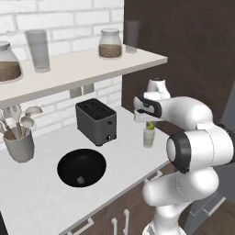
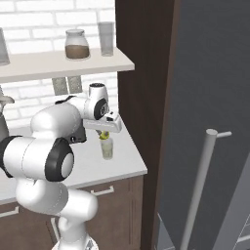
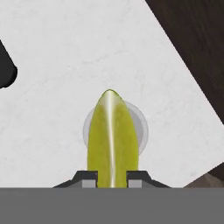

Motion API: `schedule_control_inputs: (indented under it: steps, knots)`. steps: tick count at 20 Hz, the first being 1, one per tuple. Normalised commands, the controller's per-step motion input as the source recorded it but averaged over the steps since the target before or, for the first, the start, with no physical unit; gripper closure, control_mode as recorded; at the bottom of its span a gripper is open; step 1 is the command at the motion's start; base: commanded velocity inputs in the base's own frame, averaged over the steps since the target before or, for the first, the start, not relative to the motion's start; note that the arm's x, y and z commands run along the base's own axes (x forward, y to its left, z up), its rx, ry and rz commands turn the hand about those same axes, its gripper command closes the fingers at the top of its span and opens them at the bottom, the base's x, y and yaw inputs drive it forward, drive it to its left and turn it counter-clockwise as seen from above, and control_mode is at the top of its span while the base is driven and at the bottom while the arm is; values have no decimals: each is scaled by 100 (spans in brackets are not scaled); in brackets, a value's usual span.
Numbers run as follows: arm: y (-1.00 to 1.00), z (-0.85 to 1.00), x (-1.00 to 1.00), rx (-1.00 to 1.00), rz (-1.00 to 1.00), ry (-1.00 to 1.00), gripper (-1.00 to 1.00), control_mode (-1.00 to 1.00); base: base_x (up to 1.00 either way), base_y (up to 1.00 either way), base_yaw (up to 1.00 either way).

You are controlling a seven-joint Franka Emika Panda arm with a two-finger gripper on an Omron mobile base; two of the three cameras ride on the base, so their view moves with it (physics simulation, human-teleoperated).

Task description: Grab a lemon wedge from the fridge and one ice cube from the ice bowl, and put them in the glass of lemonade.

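Left base view: arm folds forward over the white counter (image 1: 41,202), hand pointing down at the glass of lemonade (image 1: 148,137), which stands near the counter's right edge, at about 3 o'clock from the toaster (image 1: 96,120). A bit of yellow-green, the lemon wedge (image 1: 149,125), sits just above the glass rim under the gripper (image 1: 148,122). The ice bowl (image 1: 81,167) lies at 7 o'clock from the toaster, ice cube (image 1: 81,180) resting inside it, untouched.

Right base view: wrist bent level, gripper (image 2: 104,134) straight down over the glass of lemonade (image 2: 107,148); lemon wedge (image 2: 104,136) between fingertips and rim. The fridge (image 2: 215,122) fills the 3 o'clock side.

Hand view: fingers clamped on the lemon wedge (image 3: 113,140) at its lower end, wedge pointing to 12 o'clock, centred over the round glass of lemonade (image 3: 142,127) below.

Handling, judged: wedge is light, soft, wet and slippery; pinching the flat flanks suits it, squeeze lightly. Glass is fragile and tippy, so release from above without touching the rim. Ice cube will be slick and tiny; take it by opposite faces.
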Motion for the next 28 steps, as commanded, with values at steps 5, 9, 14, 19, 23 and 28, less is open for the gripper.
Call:
schedule_control_inputs:
  steps: [5, 9, 14, 19, 23, 28]
  knots:
    - [0, -5, 1, 0, 0, 0, 100, -100, 0, 0, 0]
    - [0, -1, 21, 0, 0, 0, 100, -100, 0, 0, 0]
    - [0, -15, 3, 0, 0, 0, 100, -100, 0, 0, 0]
    - [-1, -17, 0, 0, 0, 0, 100, -100, 0, 0, 0]
    - [0, 0, 0, 0, 0, 0, 100, -100, 0, 0, 0]
    - [0, 0, 0, 0, 0, 0, -100, -100, 0, 0, 0]
